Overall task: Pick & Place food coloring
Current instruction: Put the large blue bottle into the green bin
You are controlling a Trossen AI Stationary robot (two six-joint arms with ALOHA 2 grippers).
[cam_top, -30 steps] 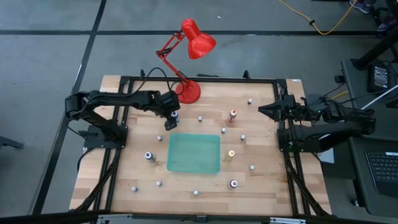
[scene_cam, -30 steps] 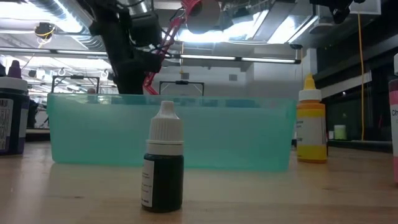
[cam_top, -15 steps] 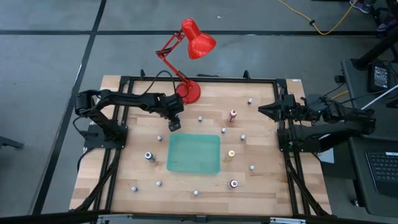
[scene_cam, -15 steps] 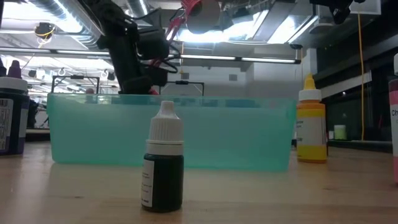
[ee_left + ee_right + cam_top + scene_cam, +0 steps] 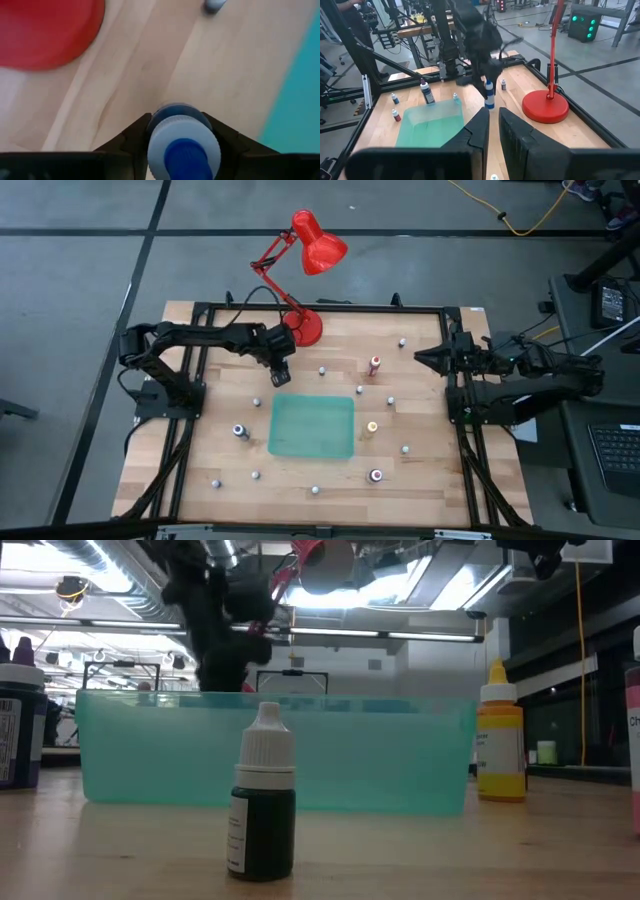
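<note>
The left gripper (image 5: pixel 278 370) hangs over the worktop (image 5: pixel 230 470) just off the far edge of the teal tray (image 5: pixel 312 427), near that tray's far-left corner and close beside the round base of the red lamp (image 5: pixel 305 326). Its fingers are clamped on a blue food coloring bottle (image 5: pixel 183 148): the left wrist view looks straight down on the pale cap, with a dark finger (image 5: pixel 131 140) pressed against each side of it, bare wood below, the lamp base to one side and the tray's edge to the other. The right wrist view shows that bottle upright and standing on the wood in the gripper's grasp, just beside the tray. The right gripper (image 5: pixel 420 358) waits at the worktop's right edge toward the far corner, its two fingers nearly together with only a thin gap and nothing between them. Other bottles stand apart on the wood: a red bottle (image 5: pixel 375 364) past the tray's far-right corner, a yellow-orange bottle (image 5: pixel 371 428) just beside the tray's right side, a dark purple bottle (image 5: pixel 240 431) off its left side, and a dark bottle with a pale cap (image 5: pixel 264 795) standing close in the low view before the tray's near wall.
</note>
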